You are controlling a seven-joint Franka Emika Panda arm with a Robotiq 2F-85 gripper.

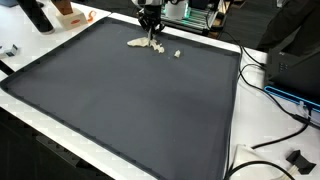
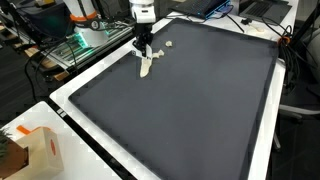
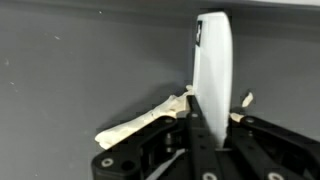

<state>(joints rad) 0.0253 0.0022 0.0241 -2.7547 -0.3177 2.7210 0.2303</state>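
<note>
Gripper (image 1: 152,35) is hovering at the edge of the dark mat (image 1: 130,100), jaws clamping a white oblong piece (image 3: 212,70) above a cream scrap (image 3: 140,128)

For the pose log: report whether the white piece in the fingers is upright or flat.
Upright: the white piece is held on its long edge in the fingers, its length about level with the mat.

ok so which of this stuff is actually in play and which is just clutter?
In play:
gripper
white piece between its fingers
cream scrap beside it on the mat
small cream bit a little further off

Lying about:
cardboard box, off the mat
cables, off the mat
</note>
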